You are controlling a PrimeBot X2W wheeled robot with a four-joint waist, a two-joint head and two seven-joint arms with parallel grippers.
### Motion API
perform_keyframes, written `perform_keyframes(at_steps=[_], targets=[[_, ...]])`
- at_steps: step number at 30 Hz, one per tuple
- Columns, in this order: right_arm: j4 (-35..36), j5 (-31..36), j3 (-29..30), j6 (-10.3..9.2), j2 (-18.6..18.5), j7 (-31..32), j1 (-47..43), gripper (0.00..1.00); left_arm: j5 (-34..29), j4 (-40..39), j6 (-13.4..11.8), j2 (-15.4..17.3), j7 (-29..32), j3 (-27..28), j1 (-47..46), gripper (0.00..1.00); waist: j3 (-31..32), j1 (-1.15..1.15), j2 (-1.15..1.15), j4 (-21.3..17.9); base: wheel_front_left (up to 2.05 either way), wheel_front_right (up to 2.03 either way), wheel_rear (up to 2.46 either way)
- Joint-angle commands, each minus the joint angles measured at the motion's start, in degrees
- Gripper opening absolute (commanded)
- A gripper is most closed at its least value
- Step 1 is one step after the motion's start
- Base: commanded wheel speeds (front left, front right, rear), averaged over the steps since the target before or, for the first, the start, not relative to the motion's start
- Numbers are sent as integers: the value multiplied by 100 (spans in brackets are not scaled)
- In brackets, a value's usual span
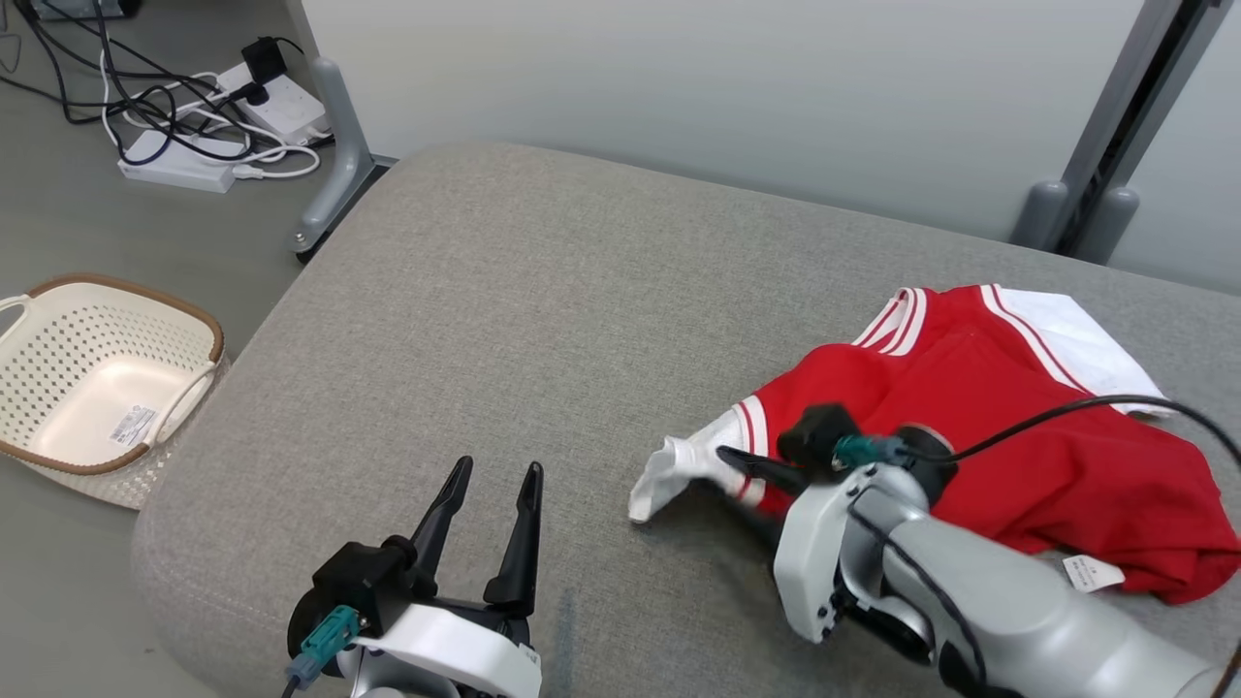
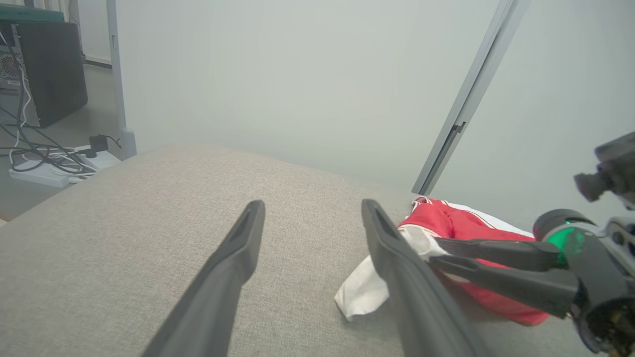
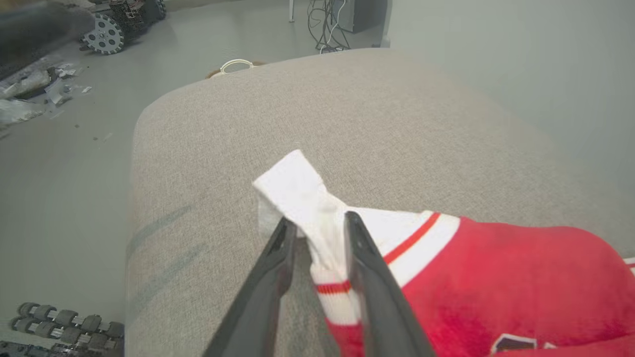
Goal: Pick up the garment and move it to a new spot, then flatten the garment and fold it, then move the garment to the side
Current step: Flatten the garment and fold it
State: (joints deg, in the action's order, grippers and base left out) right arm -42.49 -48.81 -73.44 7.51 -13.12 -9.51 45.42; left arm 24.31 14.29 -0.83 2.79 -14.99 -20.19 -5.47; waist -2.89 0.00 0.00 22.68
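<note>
Crumpled red-and-white garment (image 1: 1018, 446) on cushion

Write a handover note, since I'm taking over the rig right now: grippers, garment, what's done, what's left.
Left gripper: open, empty, above bare cushion.
Right gripper: half open, letting go of the garment's white end.
Garment: crumpled on the cushion's right side, only its white end raised.
Done: a grasp only, now being released.
Left: lift and move it, flatten, fold, set aside.

Cream perforated basket (image 1: 68, 359) on the floor (image 1: 58, 223) left of the grey cushion (image 1: 543, 320), cabled power strips (image 1: 179, 173) beyond
</note>
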Motion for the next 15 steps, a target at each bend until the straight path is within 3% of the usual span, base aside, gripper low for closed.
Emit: perform_keyframes(at_steps=[1,6,15], targets=[[17,31,5,-3,-10,62,-23,100,21,-16,-18,23,-15,36,7,100,19,0,0,-39,0,0,0],[-21,5,-6,-3,-163,205,-31,100,-15,-24,-12,23,-15,114,58,100,116,0,0,-297,0,0,0],[-315,46,267,-3,-587,-519,275,100,-90,-73,-3,25,-16,339,126,100,352,0,0,-1051,0,0,0]])
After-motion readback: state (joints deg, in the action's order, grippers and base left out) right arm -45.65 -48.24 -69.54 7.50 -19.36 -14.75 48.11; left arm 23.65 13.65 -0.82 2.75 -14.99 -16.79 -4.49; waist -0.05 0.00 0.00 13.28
